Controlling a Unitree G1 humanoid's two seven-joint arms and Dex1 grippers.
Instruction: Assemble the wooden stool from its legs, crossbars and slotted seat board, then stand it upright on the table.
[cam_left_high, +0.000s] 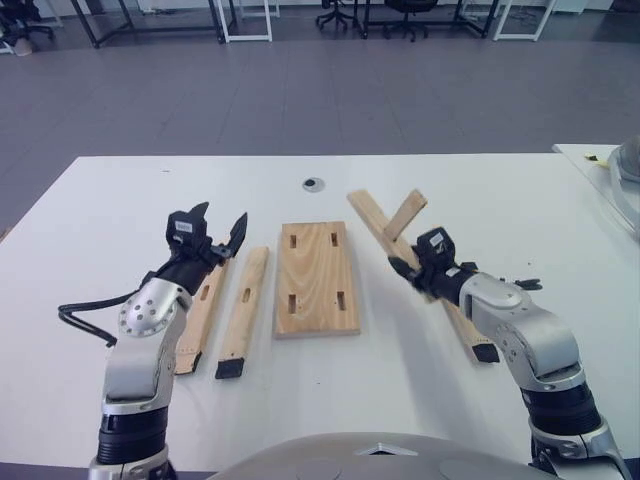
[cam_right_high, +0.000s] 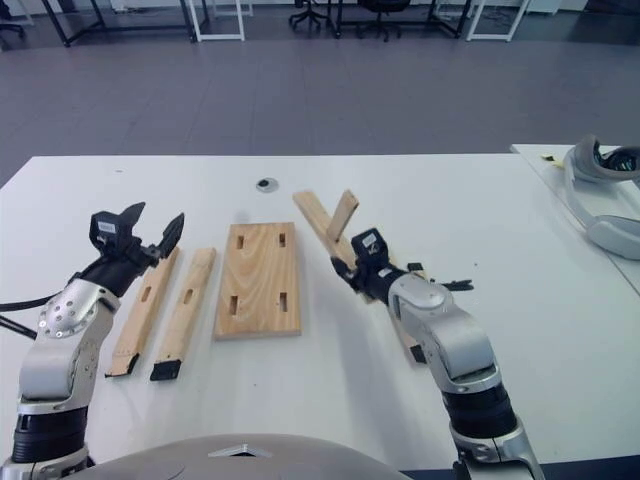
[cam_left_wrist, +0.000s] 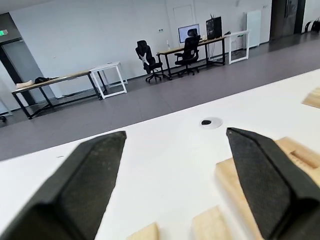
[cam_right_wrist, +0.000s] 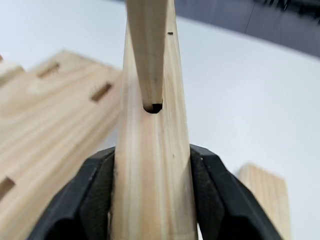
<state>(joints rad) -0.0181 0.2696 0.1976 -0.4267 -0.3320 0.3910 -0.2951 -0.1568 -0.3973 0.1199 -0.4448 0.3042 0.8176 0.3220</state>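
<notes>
the only writing in reach is a small white label (cam_left_high: 184, 228) on the housing of the left gripper (cam_left_high: 222, 212) and another label (cam_right_high: 368, 243) on the right gripper (cam_left_high: 410, 272). the print on both is too small to read, and so is a green sign (cam_left_wrist: 4, 33) high on the room's wall. the left gripper hangs with its fingers spread wide and nothing between them, over the far ends of two loose legs (cam_left_high: 243, 305) that lie side by side on the white table (cam_left_high: 480, 180), black caps toward the robot. the slotted seat board (cam_left_high: 317, 278) lies flat in the middle, just beside them. the right gripper is clamped across a third leg (cam_left_high: 372, 225), which runs aslant to the right of the board; a short crossbar (cam_left_high: 406, 214) stands tilted in one of its slots. a round grey grommet (cam_left_high: 314, 184) sits in the tabletop beyond the board. behind the table is a grey floor (cam_left_high: 300, 90) with desks (cam_left_wrist: 60, 82), black office chairs (cam_left_wrist: 146, 57) and a lit monitor (cam_left_wrist: 188, 33).
</notes>
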